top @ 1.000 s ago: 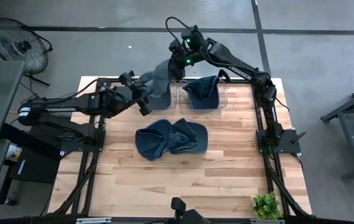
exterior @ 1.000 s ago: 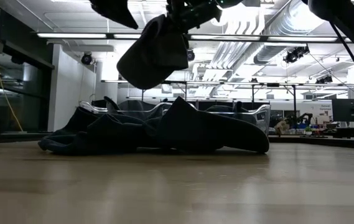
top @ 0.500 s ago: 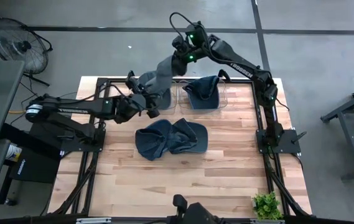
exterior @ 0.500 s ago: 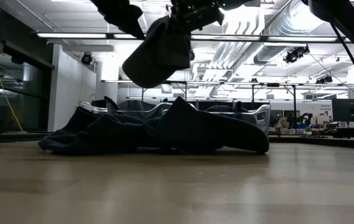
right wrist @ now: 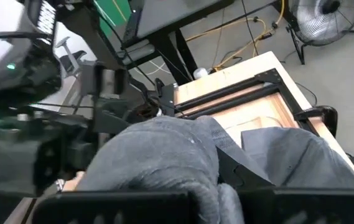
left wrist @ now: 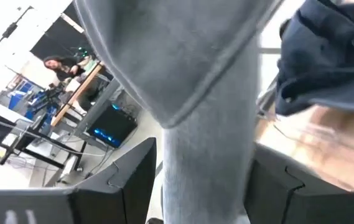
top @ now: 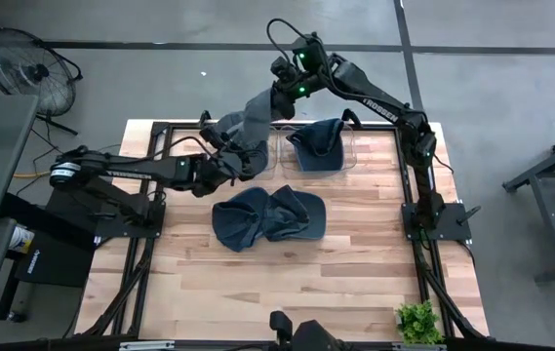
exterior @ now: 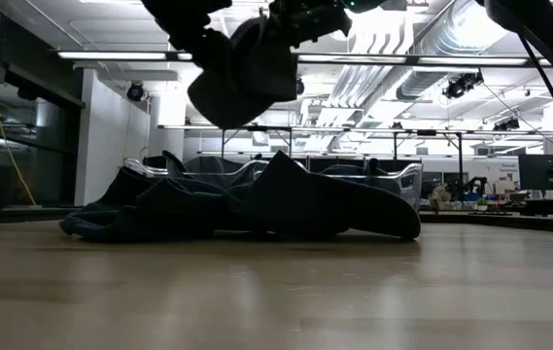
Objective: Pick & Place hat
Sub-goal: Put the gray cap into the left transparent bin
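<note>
While hanging lengthwise from the right pincer [top: 279,97], the grey hat [top: 248,127] droops toward the left pincer [top: 236,161].

Open industrial lab: exposed ceiling ducts [exterior: 422,58], strip lights [exterior: 140,55], concrete floor [top: 209,24], floor fan [top: 25,68].

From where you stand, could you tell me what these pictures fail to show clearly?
- Right pincer: high view, its tips are buried in the grey hat.
- Left pincer: low view, cut off by the top edge.
- Bins: low view, mostly behind the blue hats.
- Left wrist view: the grey hat blocks most of the table.
</note>
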You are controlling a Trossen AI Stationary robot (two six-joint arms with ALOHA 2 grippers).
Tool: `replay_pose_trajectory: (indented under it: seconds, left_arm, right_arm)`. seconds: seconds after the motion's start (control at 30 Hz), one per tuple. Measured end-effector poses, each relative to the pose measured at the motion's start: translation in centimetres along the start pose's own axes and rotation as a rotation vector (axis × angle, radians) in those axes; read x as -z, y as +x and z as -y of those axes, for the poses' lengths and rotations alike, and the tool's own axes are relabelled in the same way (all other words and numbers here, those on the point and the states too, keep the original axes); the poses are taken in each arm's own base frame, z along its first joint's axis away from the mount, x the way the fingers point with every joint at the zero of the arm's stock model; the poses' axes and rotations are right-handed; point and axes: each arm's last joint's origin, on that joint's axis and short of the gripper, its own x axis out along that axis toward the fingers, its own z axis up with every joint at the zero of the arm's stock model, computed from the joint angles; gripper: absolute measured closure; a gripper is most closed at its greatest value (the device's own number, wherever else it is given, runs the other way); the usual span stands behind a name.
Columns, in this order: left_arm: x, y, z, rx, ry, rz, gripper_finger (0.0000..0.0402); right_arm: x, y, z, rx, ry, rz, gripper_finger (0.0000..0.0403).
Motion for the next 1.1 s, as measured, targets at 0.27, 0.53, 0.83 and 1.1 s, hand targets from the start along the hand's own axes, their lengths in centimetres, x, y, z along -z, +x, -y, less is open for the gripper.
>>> replay_pose_trajectory:
  seconds: [0.27, 0.53, 0.83, 1.1]
  left_arm:
    - [0.0, 0.1, 0.0, -0.044, -0.035, -0.008, 0.0205]
    - [-0.4, 0.1, -0.2, -0.066, -0.112, 0.014, 0.0307]
    - [-0.4, 0.1, 0.1, 0.015, -0.242, 0.025, 0.0394]
    - [0.7, 0.3, 0.2, 0.036, -0.302, -0.045, 0.0397]
  right_arm:
    - [-0.6, -1.5, -1.4, -0.008, -0.029, 0.006, 0.0403]
    - [-0.6, -1.7, -1.7, -0.006, -0.034, 0.001, 0.0403]
    - [-0.4, -1.5, -1.9, 0.0, -0.066, -0.016, 0.0401]
    - [-0.4, -2.0, -1.5, 0.01, -0.085, -0.017, 0.0324]
